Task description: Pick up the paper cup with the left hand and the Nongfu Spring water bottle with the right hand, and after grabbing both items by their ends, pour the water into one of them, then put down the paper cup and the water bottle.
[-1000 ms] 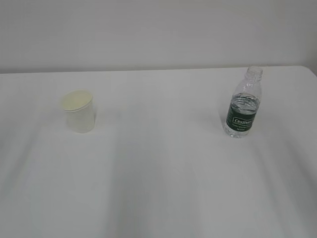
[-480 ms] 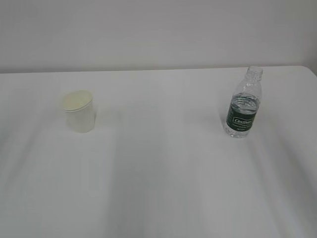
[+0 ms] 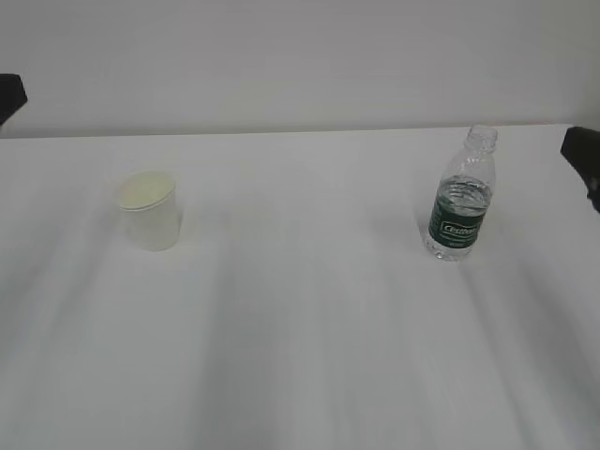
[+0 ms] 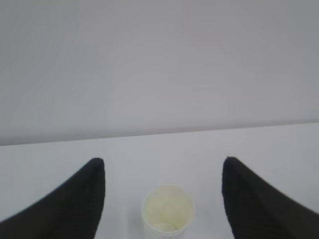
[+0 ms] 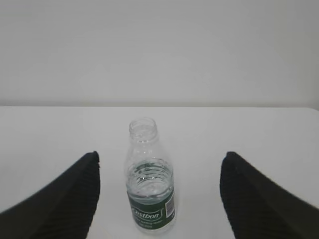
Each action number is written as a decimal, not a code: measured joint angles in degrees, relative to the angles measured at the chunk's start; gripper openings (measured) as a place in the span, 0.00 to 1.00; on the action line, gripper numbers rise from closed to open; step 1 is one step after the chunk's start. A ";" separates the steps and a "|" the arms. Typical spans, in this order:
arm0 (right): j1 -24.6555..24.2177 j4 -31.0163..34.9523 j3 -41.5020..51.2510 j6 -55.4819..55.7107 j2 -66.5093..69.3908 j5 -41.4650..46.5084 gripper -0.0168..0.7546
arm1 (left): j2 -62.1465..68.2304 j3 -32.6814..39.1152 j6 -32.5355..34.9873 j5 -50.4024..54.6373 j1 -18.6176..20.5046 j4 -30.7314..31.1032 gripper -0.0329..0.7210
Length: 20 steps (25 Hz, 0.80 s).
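Observation:
The paper cup (image 3: 150, 208) stands upright on the left of the white table; it is white with a pale yellowish inside. The C'estbon water bottle (image 3: 459, 202) stands upright on the right, clear, uncapped, partly filled, with a dark green label. In the left wrist view my left gripper (image 4: 162, 160) is open, with the cup (image 4: 168, 211) ahead of it between the two fingers' lines and untouched. My right gripper (image 5: 160, 154) is open too, with the bottle (image 5: 149, 184) ahead, centred between its fingers and apart from them.
The white table (image 3: 300, 328) ends at a plain pale wall behind. A black part of the left arm (image 3: 9, 94) shows at the left edge, and a black part of the right arm (image 3: 583, 155) at the right edge near the bottle.
Black parts of both arms have come into the exterior view at its left and right edges. The cup and the bottle have not moved.

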 joint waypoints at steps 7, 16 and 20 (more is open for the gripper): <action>0.00 -2.28 5.51 1.47 2.88 -14.12 0.76 | 3.26 6.73 -0.28 -11.39 -1.61 -0.34 0.74; 0.00 -5.44 6.88 1.95 12.63 -23.12 0.76 | 12.60 15.73 -4.19 -33.26 -3.73 -0.31 0.72; 0.00 -7.10 10.33 2.04 22.38 -36.75 0.76 | 20.72 18.11 -6.01 -44.49 -4.44 3.15 0.71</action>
